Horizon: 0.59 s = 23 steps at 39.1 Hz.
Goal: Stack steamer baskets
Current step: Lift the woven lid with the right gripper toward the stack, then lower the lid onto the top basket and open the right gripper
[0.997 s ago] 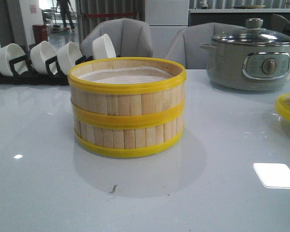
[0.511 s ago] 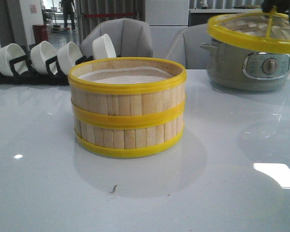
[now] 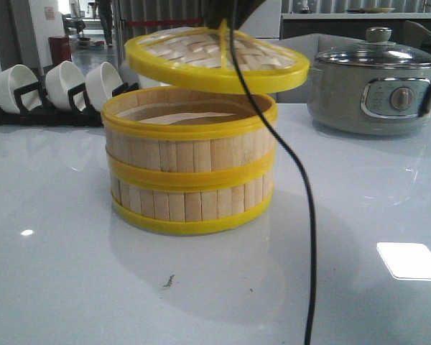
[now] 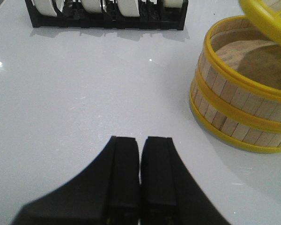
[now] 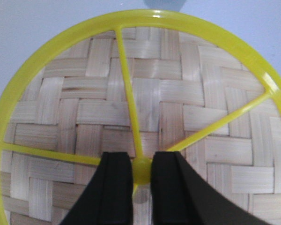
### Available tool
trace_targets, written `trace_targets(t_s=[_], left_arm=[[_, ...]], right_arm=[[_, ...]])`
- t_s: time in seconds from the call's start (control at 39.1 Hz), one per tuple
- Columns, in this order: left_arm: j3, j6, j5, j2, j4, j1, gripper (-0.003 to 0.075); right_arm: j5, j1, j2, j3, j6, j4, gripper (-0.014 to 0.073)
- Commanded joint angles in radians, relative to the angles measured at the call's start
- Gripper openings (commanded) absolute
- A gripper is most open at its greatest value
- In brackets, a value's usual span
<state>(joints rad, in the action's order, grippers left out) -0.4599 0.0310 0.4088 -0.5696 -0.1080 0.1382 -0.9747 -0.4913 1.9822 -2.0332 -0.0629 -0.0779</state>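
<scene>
Two steamer baskets (image 3: 190, 162) stand stacked on the white table, wood-slat walls, yellow rims, white liner in the top one. The woven-bamboo lid (image 3: 215, 57) with a yellow rim hangs tilted just above the top basket, apart from it. My right gripper (image 5: 141, 171) is shut on the lid's yellow centre knob (image 5: 141, 169); in the front view only its dark arm and cable show above the lid. My left gripper (image 4: 140, 154) is shut and empty, well above bare table, to the left of the stack (image 4: 241, 105).
A grey-green electric pot (image 3: 373, 86) with a glass lid stands at the back right. A black rack of white bowls (image 3: 54, 90) stands at the back left, also in the left wrist view (image 4: 107, 11). A black cable (image 3: 302, 215) hangs down in front of the stack.
The lid has been lifted from the table's right edge, carried past the pot, and moved left to hang over the stacked baskets. The stack has not moved.
</scene>
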Motion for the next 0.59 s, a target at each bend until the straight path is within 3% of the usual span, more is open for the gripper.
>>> trace_targets(t_s=[0.0, 0.56], left_arm=[[-0.029, -0.006, -0.081, 0.002, -0.004, 0.006, 0.0085], [-0.029, -0.006, -0.081, 0.002, -0.004, 0.006, 0.0085]], right_arm=[[0.029, -0.03, -0.013, -0.082, 0.015, 0.006, 0.0055], [0.017, -0.055, 0.053, -0.121, 0.015, 0.064, 0.0055]])
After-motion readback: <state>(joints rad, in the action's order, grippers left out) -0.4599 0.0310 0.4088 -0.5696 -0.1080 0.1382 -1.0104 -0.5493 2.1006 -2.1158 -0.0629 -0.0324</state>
